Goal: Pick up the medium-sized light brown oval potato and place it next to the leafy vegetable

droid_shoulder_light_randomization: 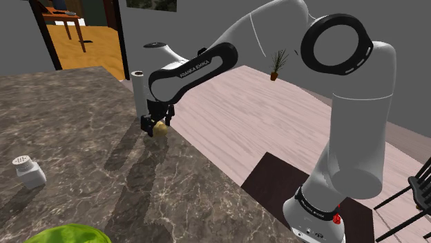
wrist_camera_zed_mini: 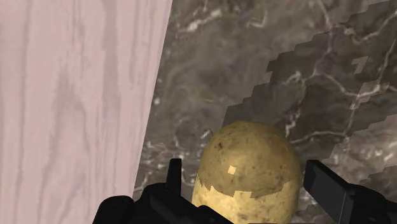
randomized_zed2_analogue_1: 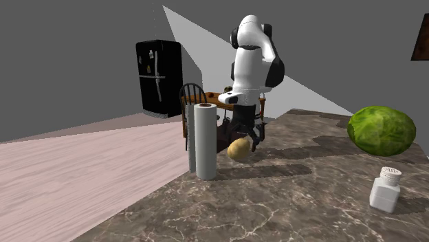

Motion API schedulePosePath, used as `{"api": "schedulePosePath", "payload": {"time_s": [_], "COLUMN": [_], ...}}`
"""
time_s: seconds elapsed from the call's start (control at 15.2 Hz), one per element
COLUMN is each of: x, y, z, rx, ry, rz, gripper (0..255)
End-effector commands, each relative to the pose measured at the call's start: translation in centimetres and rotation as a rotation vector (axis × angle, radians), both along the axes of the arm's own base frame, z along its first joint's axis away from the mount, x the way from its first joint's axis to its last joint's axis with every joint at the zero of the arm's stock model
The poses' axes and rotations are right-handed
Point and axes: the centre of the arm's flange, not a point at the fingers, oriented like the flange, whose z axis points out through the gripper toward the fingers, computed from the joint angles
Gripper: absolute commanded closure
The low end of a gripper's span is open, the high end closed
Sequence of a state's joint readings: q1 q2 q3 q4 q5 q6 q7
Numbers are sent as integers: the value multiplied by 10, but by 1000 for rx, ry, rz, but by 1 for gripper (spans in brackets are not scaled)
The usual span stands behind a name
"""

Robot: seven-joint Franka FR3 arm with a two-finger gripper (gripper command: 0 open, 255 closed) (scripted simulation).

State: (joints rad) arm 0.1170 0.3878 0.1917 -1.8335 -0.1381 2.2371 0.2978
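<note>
One potato sits between two fingers (spread wide, not touching it); one cabbage, one shaker.

Shoulder view overlooks the bench from behind the arm; second exterior view faces back across it; wrist view, along the end effector, sits close over its edge.

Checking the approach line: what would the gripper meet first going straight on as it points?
The potato, between the gripper's open jaws, then the marbled counter under it; the gap left is unclear.
</note>
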Motion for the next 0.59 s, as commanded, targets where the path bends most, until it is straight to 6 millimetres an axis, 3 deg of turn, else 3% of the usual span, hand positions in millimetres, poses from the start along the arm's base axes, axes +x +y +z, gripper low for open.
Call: {"api": "schedulePosePath", "payload": {"time_s": [0.0,0.26,0.33,0.53], "x": [0,0,0,0], "y": [0,0,0,0], "z": [-1,-1,-1,-1], "rx": [0,0,0,0], "ry": [0,0,0,0], "rz": [0,0,0,0], "gripper": [0,0,255,255]}}
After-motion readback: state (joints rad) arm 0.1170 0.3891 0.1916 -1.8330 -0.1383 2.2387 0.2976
